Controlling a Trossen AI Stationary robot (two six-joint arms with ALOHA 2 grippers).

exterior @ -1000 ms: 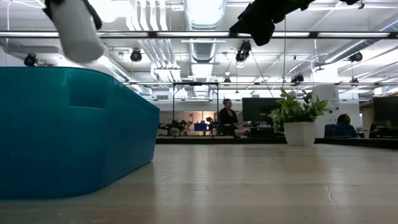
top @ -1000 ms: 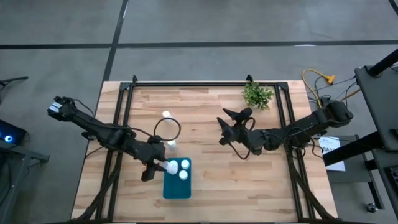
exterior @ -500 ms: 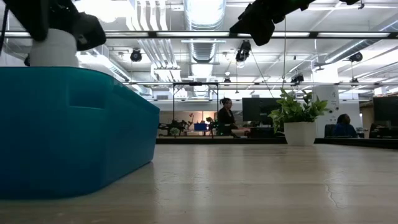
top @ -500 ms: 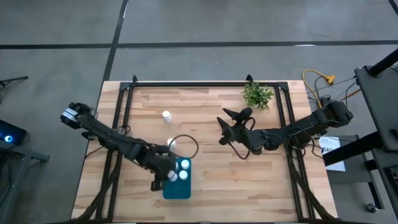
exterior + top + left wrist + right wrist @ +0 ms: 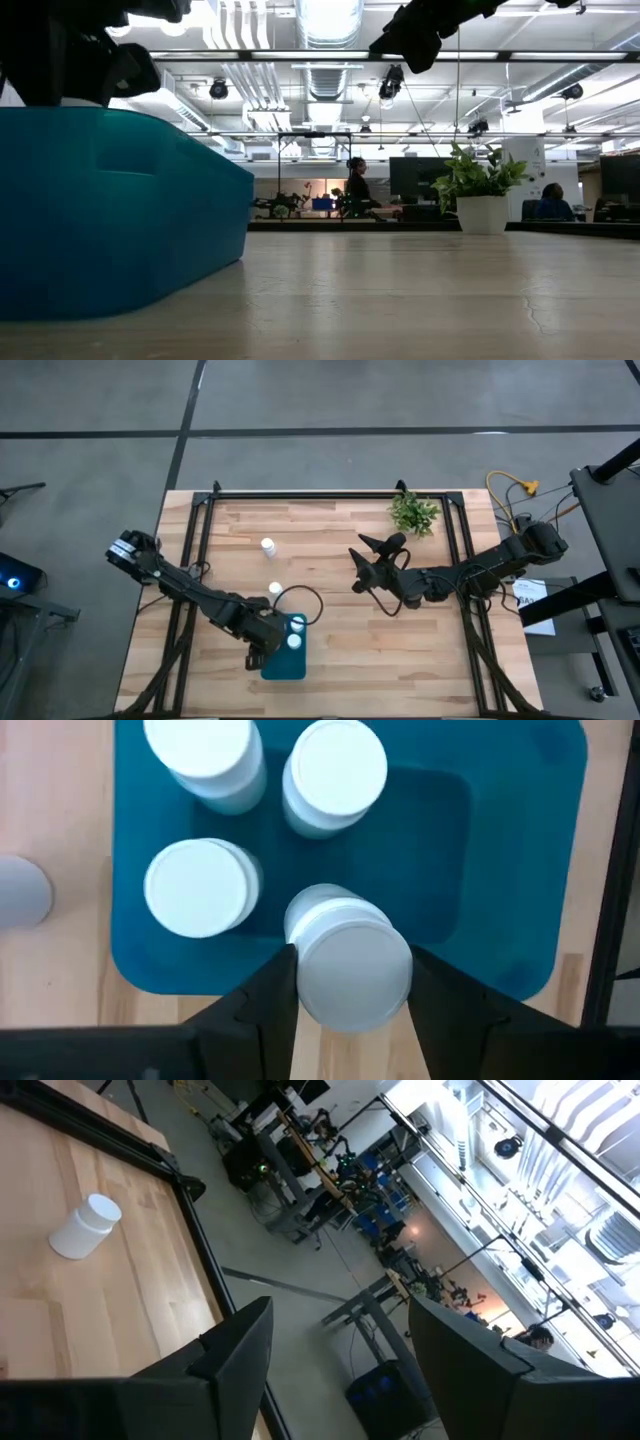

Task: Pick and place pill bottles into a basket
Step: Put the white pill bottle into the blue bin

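Note:
The teal basket (image 5: pixel 292 662) stands near the table's front middle and fills the left of the low view (image 5: pixel 120 210). Three white pill bottles (image 5: pixel 196 888) stand upright in it. My left gripper (image 5: pixel 262 649) reaches down into the basket, shut on a fourth bottle (image 5: pixel 352 968). Two more bottles (image 5: pixel 267 546) (image 5: pixel 275 589) stand on the table beyond the basket. My right gripper (image 5: pixel 366 564) hangs open and empty above the table's middle, and one loose bottle (image 5: pixel 88 1225) shows in its wrist view. My left gripper pinches the pill bottle by its two opposite sides (image 5: pixel 303 932), just under the cap, between its two fingers (image 5: pixel 262 1005). The fingers come from above, pointing down. The bottle stands upright inside the basket's near left part; whether it rests on the floor I cannot tell.
A small green plant in a white pot (image 5: pixel 413 512) stands at the far right. Black frame rails (image 5: pixel 330 494) run along the far edge and down both sides. Bare wood lies right of the basket.
My left gripper has gone toward the table's near edge and down with the bottle. The bottle, tilted above the basket's rim a second ago, has turned upright and sunk behind the basket's wall. The right arm has kept still.

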